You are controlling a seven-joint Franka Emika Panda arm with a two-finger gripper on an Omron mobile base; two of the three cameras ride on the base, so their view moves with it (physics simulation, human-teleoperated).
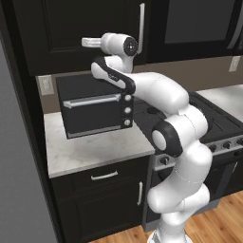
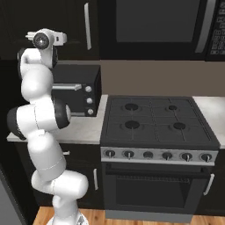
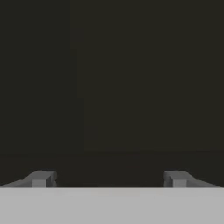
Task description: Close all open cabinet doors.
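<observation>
Against upper cabinet door [image 3: 148, 74], pincer [image 3: 109, 178] spread wide

Upper door [image 1: 76, 33]: matte black, recessed panel, slim vertical silver bar handle at its 3 o'clock edge, sits flush above the counter. In the hand view its panel [image 3: 148, 78] fills the frame, close and square-on. Lower door [image 1: 107, 209]: same finish, short vertical handle at 3 o'clock, flush under the drawer.
</observation>
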